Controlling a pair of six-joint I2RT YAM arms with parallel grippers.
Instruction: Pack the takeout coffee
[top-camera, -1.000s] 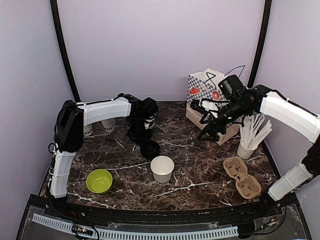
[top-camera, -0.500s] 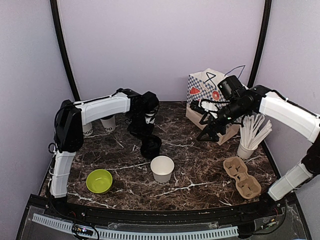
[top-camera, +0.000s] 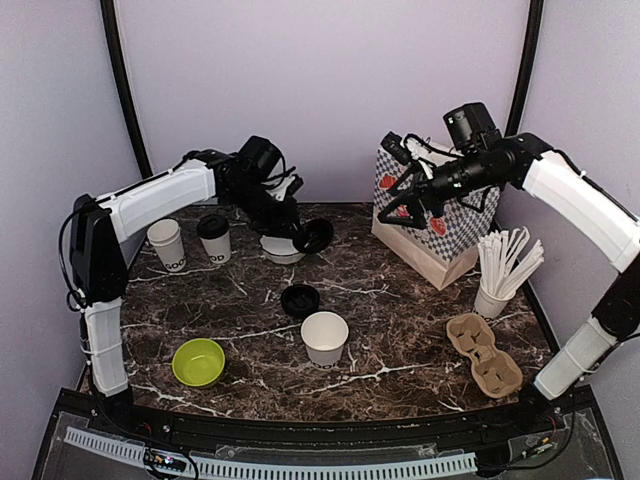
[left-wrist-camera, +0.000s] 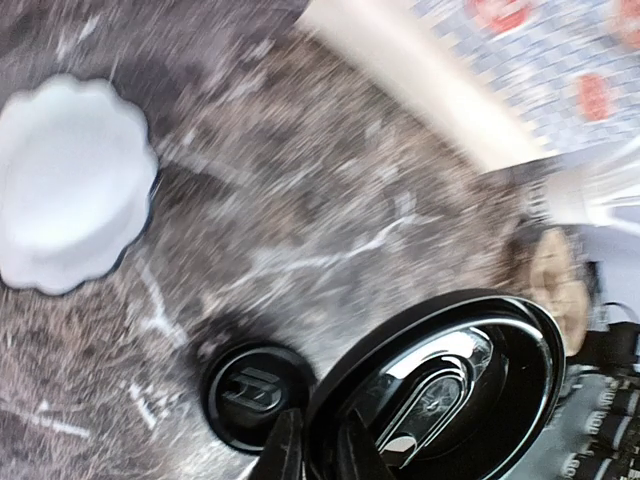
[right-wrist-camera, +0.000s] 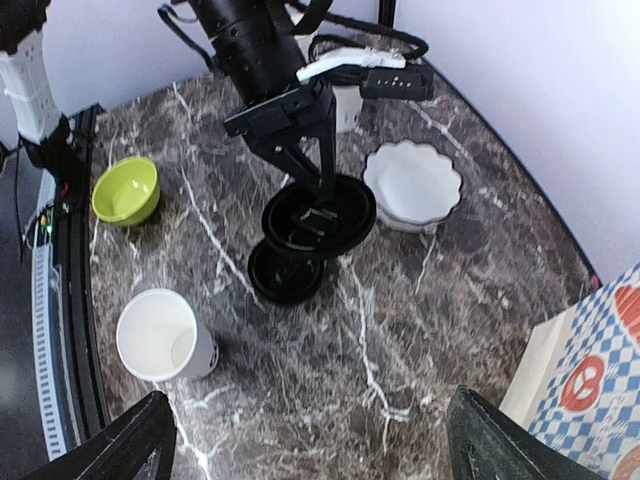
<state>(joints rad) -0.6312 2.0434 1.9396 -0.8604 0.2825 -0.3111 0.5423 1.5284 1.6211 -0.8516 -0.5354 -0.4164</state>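
Over the table's far middle: left gripper (top-camera: 298, 232) pinches a black lid (left-wrist-camera: 470, 380) by its rim, near the scalloped bowl (top-camera: 283, 252).
Right gripper (top-camera: 400, 178): jaws wide, empty, high at one o'clock by the paper bag (top-camera: 432, 225).
Takeout coffee: one lidded cup (top-camera: 213, 238) and one bare cup (top-camera: 166, 245) at ten o'clock; open cup (top-camera: 325, 337) at centre, spare lid (top-camera: 300, 300) just beyond it.
Progress: early, I judge; two cups lack lids, carrier (top-camera: 485, 355) at four o'clock holds none, nothing visibly bagged.
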